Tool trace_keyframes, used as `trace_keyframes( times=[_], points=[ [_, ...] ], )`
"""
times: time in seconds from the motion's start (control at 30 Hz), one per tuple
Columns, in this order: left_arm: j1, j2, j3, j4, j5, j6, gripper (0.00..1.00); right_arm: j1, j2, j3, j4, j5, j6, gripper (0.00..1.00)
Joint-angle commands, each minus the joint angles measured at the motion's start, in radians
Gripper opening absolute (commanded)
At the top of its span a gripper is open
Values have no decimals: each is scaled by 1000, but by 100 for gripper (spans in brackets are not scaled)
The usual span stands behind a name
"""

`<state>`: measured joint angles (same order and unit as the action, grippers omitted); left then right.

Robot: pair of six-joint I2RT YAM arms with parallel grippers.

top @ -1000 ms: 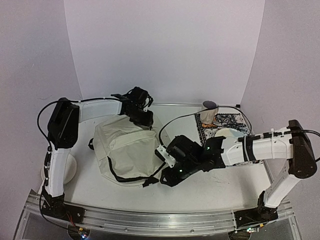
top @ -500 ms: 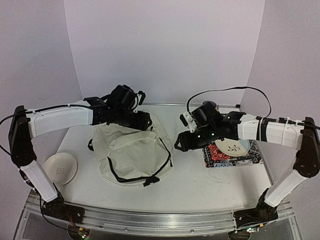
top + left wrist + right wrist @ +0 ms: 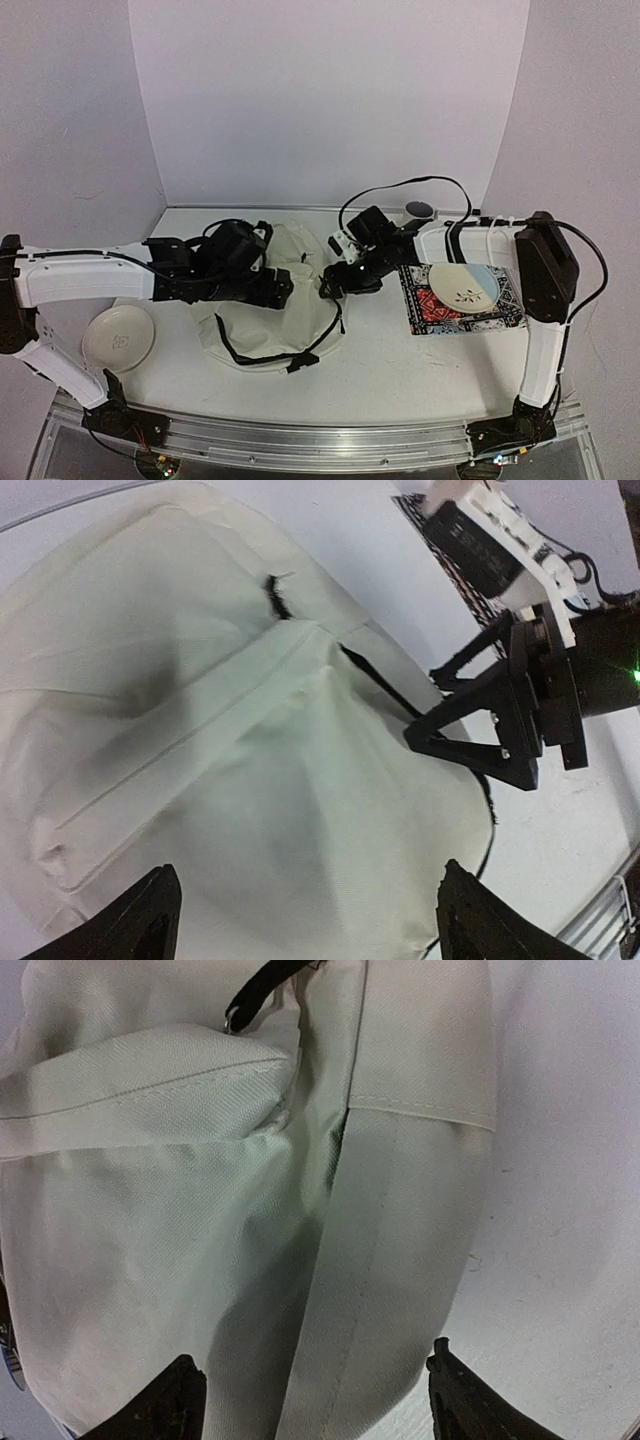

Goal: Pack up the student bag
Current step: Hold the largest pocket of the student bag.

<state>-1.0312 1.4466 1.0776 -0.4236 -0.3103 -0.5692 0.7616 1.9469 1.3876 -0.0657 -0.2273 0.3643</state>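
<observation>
A: You've got white shells on your left arm [image 3: 90, 278] and right arm [image 3: 480, 245], with black joints and black motor housings.

B: Your right arm trails a thin black cable [image 3: 400, 183]; your left carries one too.

A: Your right gripper [image 3: 422, 706] has black, open-framed triangular fingers with small screws, a white bracket and a green light [image 3: 357, 263].

B: Your left gripper [image 3: 310, 922] has black fingers [image 3: 150, 920].

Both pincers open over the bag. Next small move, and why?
Probably lower the right pincer and close it on the side fold of the student bag. Both pincers are open, holding nothing: the right frames the bag's side seam, the left pincer hangs over its top panel. The bag lies flat and looks zipped, so it needs a grip first.
</observation>
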Motion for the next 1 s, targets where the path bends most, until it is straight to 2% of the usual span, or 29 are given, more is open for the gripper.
trace_keyframes(
  times=[0.0,0.13,0.4,0.5,0.57,0.77,0.97],
  points=[
    [67,-143,-78,-33,-143,-108,94,-2,68,73,3,-69,-10,78],
    [194,-180,-161,-38,-80,-130,95,-2,108,81,5,-82,-10,71],
    [280,-68,-190,-16,-75,-120,93,-1,44,-12,50,-126,12,32],
    [295,-12,-185,27,-50,-100,92,0,6,-51,70,-140,27,15],
    [300,20,-178,82,-32,-66,91,0,-19,-88,103,-149,41,7],
    [311,131,-59,157,-25,98,87,25,-101,-187,177,-171,107,0],
    [324,264,115,188,9,229,86,76,-199,-291,275,-114,236,0]
  ],
)
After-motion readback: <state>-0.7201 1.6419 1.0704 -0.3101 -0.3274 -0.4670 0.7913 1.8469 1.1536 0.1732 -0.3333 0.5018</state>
